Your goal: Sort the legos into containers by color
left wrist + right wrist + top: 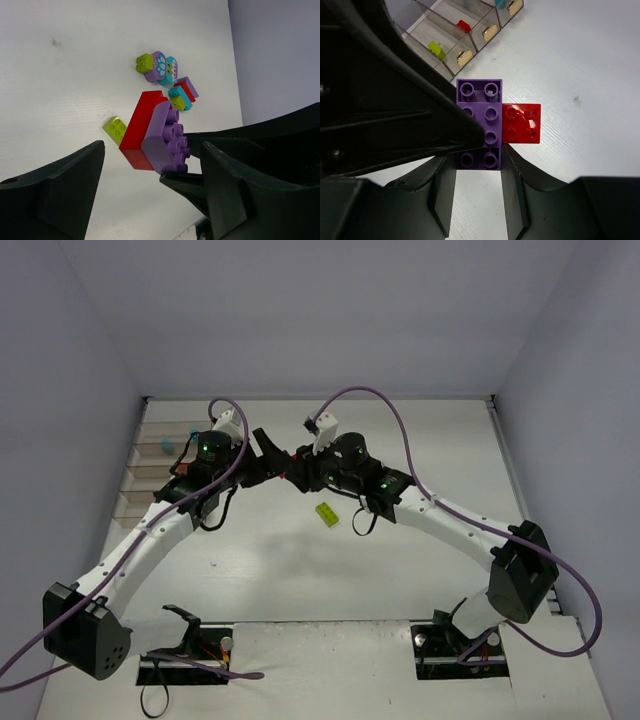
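A white table [440, 440] is taking up the whole floor of a small booth. Three plain walls of pale grey with a lilac tint are closing it in: a back wall [320, 310], a left wall [50, 390] and a right wall [590, 360]. Soft, even light is falling from above and laying only faint shadows on the tabletop. A small dark smudge [213, 563] is showing on the white surface. In the left wrist view the surface is showing fine ribbed lines, and a wall [275, 55] is rising straight from the table's edge.
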`<state>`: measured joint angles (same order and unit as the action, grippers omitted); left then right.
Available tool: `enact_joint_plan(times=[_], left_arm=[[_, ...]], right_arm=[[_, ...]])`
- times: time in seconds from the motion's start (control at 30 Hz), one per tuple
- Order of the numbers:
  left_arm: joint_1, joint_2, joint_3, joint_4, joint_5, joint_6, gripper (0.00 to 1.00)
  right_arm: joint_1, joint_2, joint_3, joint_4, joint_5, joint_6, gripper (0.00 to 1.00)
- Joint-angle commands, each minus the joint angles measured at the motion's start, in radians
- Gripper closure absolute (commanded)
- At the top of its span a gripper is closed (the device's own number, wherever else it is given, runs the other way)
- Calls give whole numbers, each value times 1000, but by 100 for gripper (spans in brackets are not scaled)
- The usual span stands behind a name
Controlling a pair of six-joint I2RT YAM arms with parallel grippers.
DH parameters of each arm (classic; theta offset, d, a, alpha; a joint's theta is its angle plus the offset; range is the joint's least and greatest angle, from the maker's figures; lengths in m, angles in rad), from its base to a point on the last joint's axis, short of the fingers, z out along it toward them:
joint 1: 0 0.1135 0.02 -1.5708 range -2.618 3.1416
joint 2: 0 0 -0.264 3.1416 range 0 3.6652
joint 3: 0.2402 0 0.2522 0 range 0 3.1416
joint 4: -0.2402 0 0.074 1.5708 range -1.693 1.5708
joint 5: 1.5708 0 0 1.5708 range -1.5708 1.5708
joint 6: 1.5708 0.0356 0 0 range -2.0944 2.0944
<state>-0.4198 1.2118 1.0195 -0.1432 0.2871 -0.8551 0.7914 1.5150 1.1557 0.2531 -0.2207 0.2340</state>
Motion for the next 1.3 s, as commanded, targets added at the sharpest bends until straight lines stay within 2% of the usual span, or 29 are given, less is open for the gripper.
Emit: enact_joint_plan(times=[0.0, 0.17, 0.23, 0.27, 0.4, 0.57, 0.77, 1.0, 1.27], left_arm=[[-2, -61, 79, -21, -63, 141, 29], [15, -121, 91, -22, -97, 310, 28], [16, -149, 82, -12, -69, 463, 28], [16, -159, 73, 2, -34, 576, 27], [16, -218, -15, 36, 53, 778, 27], [13, -267, -131, 146, 243, 957, 27], [3, -225, -125, 210, 285, 1016, 27], [-8, -193, -108, 292, 222, 1025, 28], [-25, -140, -96, 356, 179, 1010, 31]], right_arm=[[-10, -32, 38, 60, 23, 10, 100], [-34, -39, 42, 41, 3, 25, 100], [-60, -42, 45, 29, -32, 44, 100], [-72, -44, 53, 23, -51, 51, 100], [-130, -52, 81, -9, -152, 82, 100], [-138, -59, 119, -46, -232, 77, 100], [-136, -64, 154, -64, -328, 99, 100], [-136, -59, 171, -71, -399, 117, 100], [-135, -50, 171, -66, -405, 130, 100]])
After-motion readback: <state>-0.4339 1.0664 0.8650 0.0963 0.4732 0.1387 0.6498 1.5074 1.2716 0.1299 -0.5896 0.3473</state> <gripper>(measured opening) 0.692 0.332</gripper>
